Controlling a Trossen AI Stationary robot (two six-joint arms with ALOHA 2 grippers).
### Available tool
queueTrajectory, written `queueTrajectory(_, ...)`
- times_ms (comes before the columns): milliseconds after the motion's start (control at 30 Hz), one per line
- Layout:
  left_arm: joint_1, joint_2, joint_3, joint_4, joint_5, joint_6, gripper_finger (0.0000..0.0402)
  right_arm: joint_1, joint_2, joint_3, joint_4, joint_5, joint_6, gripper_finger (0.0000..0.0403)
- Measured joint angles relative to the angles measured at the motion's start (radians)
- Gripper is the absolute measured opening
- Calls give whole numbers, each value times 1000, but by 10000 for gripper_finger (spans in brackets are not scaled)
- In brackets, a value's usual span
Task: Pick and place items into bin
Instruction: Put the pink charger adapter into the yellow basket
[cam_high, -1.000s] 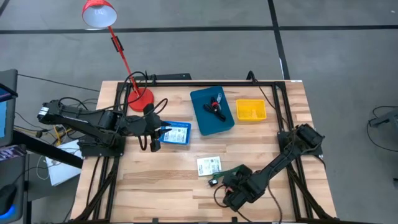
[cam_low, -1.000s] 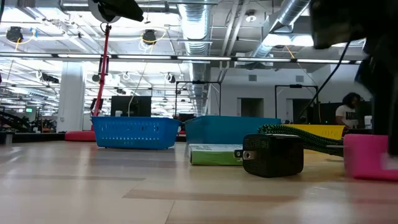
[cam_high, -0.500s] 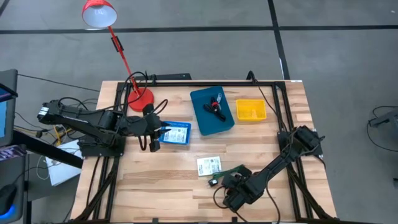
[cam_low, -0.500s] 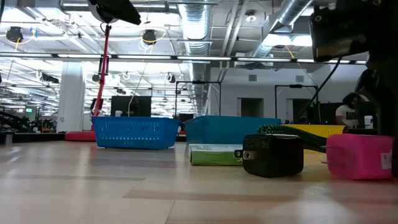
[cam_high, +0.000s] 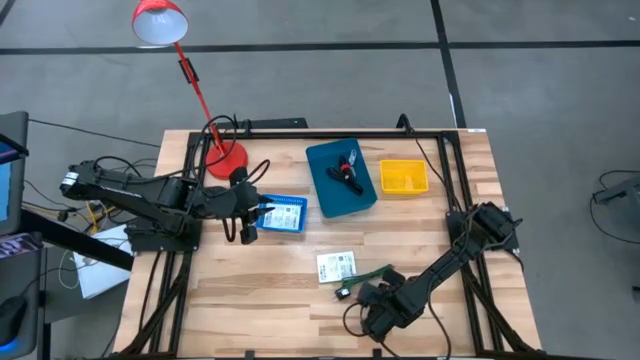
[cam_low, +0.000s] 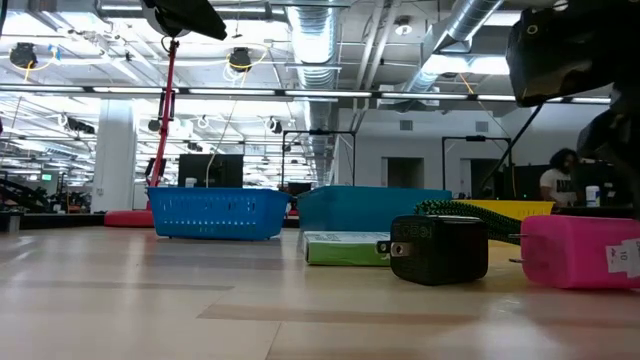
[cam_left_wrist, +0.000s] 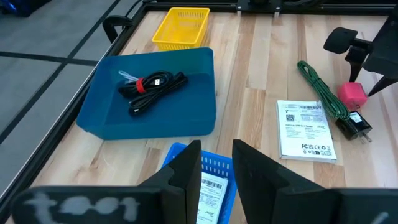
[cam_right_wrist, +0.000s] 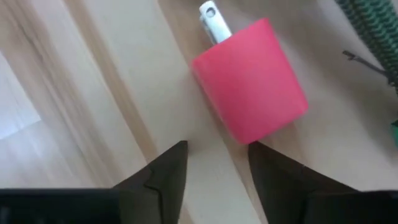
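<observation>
A pink block (cam_right_wrist: 249, 81) with a white prong lies flat on the wood, also seen in the low view (cam_low: 578, 252). My right gripper (cam_right_wrist: 217, 168) hovers open just short of it, touching nothing; in the high view it is near the table's near edge (cam_high: 368, 293). Beside the block lie a black adapter (cam_low: 438, 248), a green braided cord (cam_left_wrist: 323, 93) and a white printed packet (cam_left_wrist: 306, 129). A black cable with a red tie (cam_left_wrist: 152, 90) rests in the blue tray (cam_left_wrist: 106, 93). My left gripper (cam_left_wrist: 217, 168) waits open over a small blue basket (cam_high: 285, 213).
A yellow basket (cam_left_wrist: 181, 26) sits to the right of the blue tray, near the far edge. A red desk lamp (cam_high: 226, 157) stands at the far left corner. A black frame rail (cam_high: 330, 133) runs along the far edge. Bare wood spreads across the near left part.
My right gripper has drawn back a little from the pink block. In the low view the block now shows more fully and sits slightly farther toward the table's left than before.
</observation>
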Motion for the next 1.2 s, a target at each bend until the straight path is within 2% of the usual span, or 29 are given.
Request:
queueTrajectory(167,0,0,0,0,0,0,80,11,-1,1,-6,-39,-24,216)
queueTrajectory(300,0,0,0,0,0,0,80,18,-1,2,-54,-48,-29,237)
queueTrajectory(567,0,0,0,0,0,0,80,10,0,25,-151,-39,-112,240)
queueTrajectory(900,0,0,0,0,0,0,80,2,1,165,-305,93,-284,240)
queueTrajectory(1200,0,0,0,0,0,0,80,-37,1,194,-298,124,-452,240)
